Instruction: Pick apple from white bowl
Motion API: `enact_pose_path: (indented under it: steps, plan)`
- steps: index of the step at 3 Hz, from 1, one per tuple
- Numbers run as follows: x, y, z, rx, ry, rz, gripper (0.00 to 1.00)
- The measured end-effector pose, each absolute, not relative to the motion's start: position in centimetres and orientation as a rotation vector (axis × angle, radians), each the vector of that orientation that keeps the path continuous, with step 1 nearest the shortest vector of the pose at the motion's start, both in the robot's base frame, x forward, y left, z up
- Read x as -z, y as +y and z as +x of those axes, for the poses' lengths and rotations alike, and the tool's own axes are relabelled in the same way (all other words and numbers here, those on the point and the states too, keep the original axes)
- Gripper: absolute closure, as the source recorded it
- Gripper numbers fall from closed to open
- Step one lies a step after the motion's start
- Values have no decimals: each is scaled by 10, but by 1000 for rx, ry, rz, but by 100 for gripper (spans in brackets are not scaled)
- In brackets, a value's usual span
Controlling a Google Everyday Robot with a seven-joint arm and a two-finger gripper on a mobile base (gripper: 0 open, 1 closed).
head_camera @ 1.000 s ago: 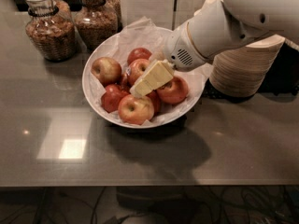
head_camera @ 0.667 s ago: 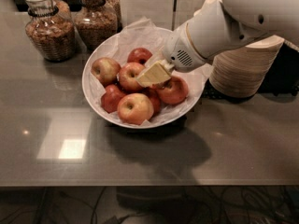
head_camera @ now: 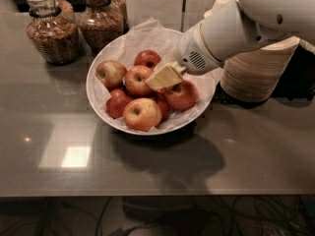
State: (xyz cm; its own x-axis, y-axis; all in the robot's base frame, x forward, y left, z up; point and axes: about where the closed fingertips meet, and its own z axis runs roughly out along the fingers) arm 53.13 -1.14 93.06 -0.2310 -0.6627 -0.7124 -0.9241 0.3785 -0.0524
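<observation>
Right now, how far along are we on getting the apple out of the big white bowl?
Done: the approach. The pale-yellow gripper is down inside the wide glossy white bowl. In hand: it sits at the right side of the red, yellow-blushed apple in the centre, contact unclear, and nothing looks lifted off the crumpled white paper. Left: secure that apple and raise it clear of the rim.
</observation>
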Motion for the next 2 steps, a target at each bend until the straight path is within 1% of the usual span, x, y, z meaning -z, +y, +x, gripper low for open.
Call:
enact_pose_path:
  steps: [2]
  plan:
    - [-932, -13, 531, -510, 1983, -1363, 39]
